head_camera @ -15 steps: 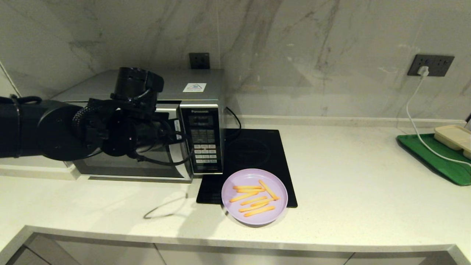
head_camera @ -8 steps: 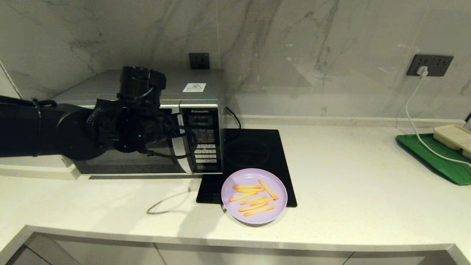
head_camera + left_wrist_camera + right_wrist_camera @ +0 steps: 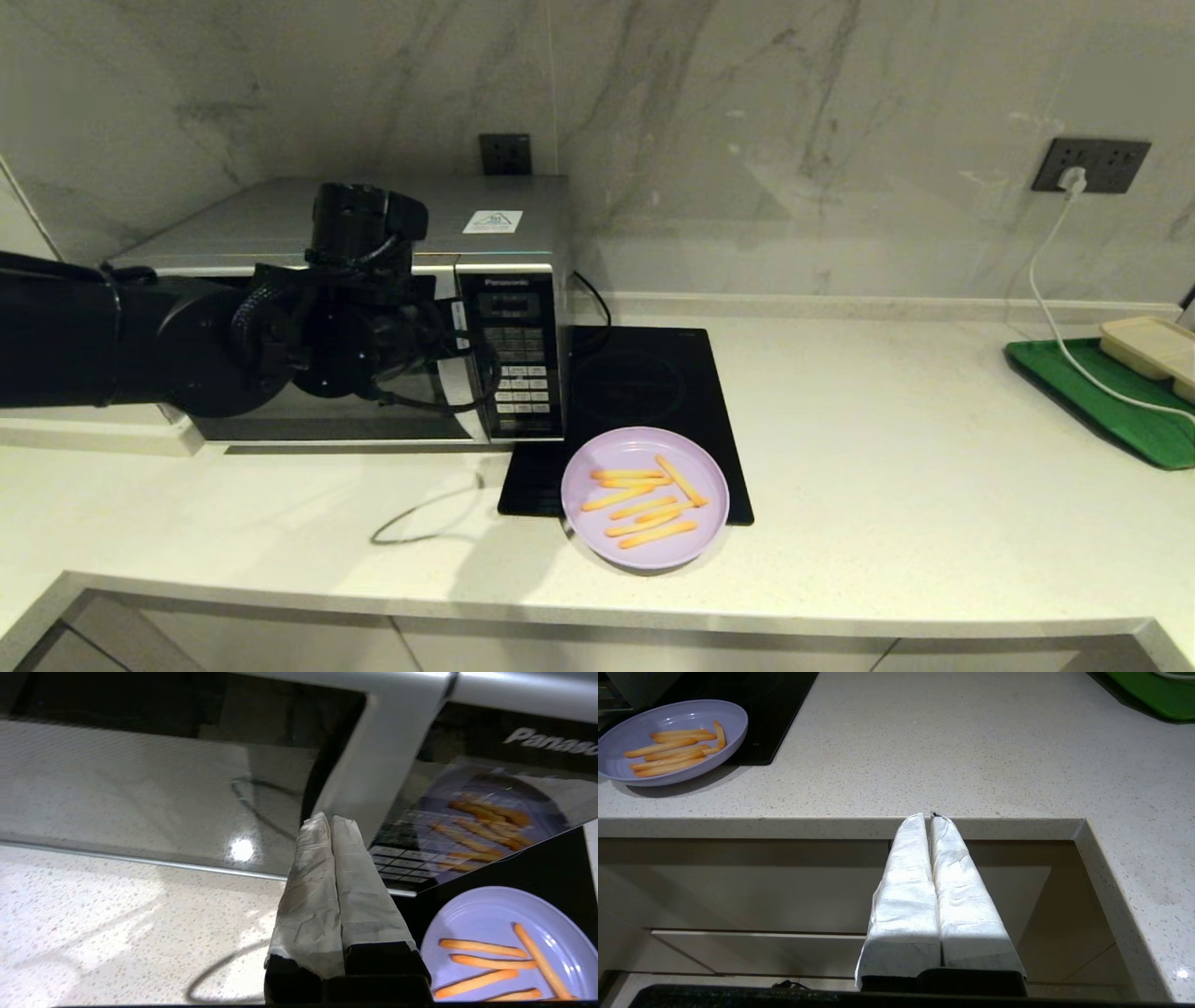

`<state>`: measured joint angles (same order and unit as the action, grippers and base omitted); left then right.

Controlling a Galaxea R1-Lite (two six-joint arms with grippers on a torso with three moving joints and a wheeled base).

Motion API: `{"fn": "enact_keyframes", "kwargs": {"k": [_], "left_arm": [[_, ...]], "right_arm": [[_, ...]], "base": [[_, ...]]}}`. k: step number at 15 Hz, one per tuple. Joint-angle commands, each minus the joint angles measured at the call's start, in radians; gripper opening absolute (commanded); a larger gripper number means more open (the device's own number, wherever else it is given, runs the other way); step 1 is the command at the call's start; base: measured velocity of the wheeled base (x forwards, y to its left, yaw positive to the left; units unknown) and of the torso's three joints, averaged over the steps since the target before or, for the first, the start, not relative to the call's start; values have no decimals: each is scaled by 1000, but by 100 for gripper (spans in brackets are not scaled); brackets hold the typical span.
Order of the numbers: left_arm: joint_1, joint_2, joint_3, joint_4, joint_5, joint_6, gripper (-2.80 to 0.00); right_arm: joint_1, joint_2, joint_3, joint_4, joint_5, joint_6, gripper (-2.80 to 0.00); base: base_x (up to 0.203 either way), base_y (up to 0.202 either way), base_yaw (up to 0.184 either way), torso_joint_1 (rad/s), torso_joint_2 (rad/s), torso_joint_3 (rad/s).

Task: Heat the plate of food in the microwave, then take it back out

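Left tool (image 3: pixel 331 823) has its two taped fingers pressed together with nothing between them, and its tip sits at the curved silver handle (image 3: pixel 373 774) of the microwave (image 3: pixel 509 217), at the right edge of the dark glass door (image 3: pixel 154 788). Whether the tip touches the handle or only stands just beside it cannot be told. With the fingers together the tool makes one narrow wedge, which by my reading suits hooking behind the handle to pull the door outward, since the door is shut and the plate cannot go in until it swings open. The plate of food (image 3: pixel 645 497) lies on the worktop (image 3: pixel 934 467) to the right of the microwave and nearer the front edge, its far rim resting over the near part of the black cooktop (image 3: pixel 644 373); placed there, it is out of the way of a door that probably hinges on the left. Right tool (image 3: pixel 930 820) is parked below the worktop's front edge, fingers together and empty. At the far right a green tray (image 3: pixel 1102 401) holds a beige container (image 3: pixel 1153 347), well apart from the work.
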<state>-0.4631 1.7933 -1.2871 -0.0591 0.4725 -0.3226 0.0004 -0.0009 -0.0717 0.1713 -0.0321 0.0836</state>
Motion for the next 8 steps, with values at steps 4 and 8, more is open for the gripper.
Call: {"fn": "enact_keyframes", "kwargs": {"k": [4,8], "left_arm": [[-55,-235,114,-29,37,93,-280],[-44,-357,317,-424,98,328,-280]], "right_arm": [[1,1,0,1,0,1,-280],[0,1,0,1,0,1,-280]], "base": [[0,0,0,0,0,0],[0,0,0,0,0,0]]}}
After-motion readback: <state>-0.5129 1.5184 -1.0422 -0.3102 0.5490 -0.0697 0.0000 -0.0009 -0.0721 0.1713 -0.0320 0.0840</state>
